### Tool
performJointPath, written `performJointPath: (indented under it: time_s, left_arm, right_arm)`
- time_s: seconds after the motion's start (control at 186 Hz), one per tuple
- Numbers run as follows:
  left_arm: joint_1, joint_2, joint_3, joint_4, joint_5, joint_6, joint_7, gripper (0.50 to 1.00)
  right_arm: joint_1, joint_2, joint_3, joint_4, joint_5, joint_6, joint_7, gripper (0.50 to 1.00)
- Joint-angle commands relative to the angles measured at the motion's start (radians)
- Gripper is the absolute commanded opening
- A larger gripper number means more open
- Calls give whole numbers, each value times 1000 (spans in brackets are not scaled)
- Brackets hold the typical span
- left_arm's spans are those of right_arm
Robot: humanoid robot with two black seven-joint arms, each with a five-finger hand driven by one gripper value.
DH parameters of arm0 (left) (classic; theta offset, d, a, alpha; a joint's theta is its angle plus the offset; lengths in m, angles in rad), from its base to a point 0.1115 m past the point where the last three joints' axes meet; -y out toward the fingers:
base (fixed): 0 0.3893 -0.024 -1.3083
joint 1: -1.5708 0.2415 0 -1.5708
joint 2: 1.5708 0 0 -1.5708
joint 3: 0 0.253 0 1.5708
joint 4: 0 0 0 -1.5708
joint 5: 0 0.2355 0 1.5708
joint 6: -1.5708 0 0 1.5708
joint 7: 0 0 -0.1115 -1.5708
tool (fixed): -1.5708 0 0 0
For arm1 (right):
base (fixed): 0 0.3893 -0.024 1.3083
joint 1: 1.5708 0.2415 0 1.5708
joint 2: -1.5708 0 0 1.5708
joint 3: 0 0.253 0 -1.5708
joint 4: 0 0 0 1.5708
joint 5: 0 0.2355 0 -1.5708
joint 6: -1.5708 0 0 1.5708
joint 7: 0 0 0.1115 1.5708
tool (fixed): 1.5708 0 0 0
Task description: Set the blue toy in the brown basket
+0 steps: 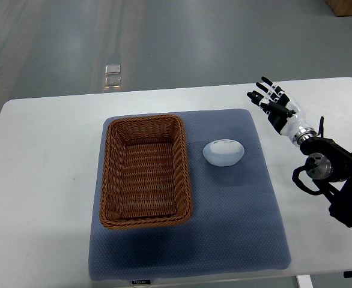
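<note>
Here, your pale blue toy lies on the grey mat just right of the brown basket, long axis across the worktop. The right hand, fingers spread and holding nothing, hovers apart toward the worktop's far right corner.

Open mat around pale blue toy, basket wall just left, seemingly unobstructed from right.
</note>
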Motion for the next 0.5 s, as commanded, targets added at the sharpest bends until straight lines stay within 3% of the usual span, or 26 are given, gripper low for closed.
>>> performJointPath:
  time_s: [0.0, 0.493]
  left_arm:
    - [0, 0, 0, 0, 0, 0, 0, 1000]
    - [-2, 0, -5, 0, 0, -3, -9, 1000]
  right_arm:
    - [1, 1, 0, 0, 1, 0, 0, 913]
    - [1, -1, -1, 0, 0, 1, 1, 913]
